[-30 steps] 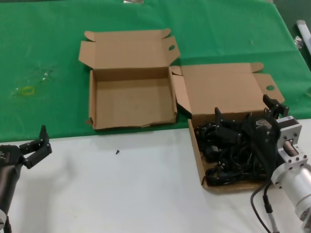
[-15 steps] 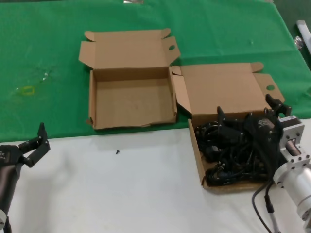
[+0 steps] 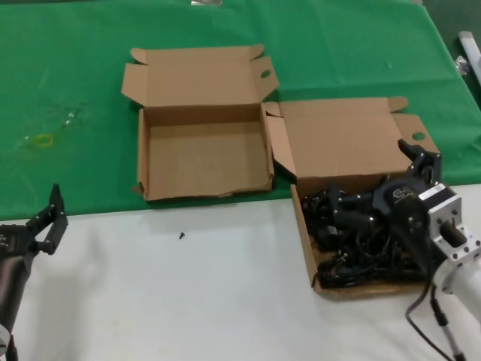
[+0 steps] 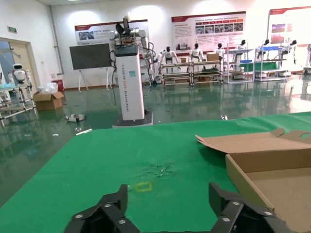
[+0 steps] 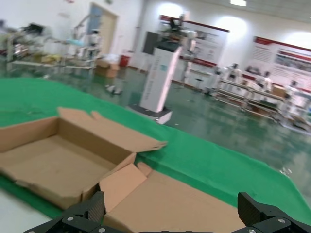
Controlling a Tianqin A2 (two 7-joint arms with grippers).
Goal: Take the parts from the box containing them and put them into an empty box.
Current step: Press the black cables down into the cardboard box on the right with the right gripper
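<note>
Hovering with its fingers spread wide, the right gripper (image 3: 379, 177) sits just above the parts (image 3: 353, 244), a tangle of black cords filling the box containing them (image 3: 338, 143), whose lid stands open behind the gripper. Off to that gripper's left, just beside this carton, lies the empty box (image 3: 203, 154) on the green cloth (image 3: 68, 83). Well apart, the left gripper (image 3: 46, 222) is closing over the white table (image 3: 188, 301).

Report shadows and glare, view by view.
Head view: the left end effector casts a faint soft shadow on the white table; the empty box shades its own floor beside the walls. Left wrist view: ceiling lights glare off the glossy hall floor. Right wrist view: a ceiling lamp flares brightly.
</note>
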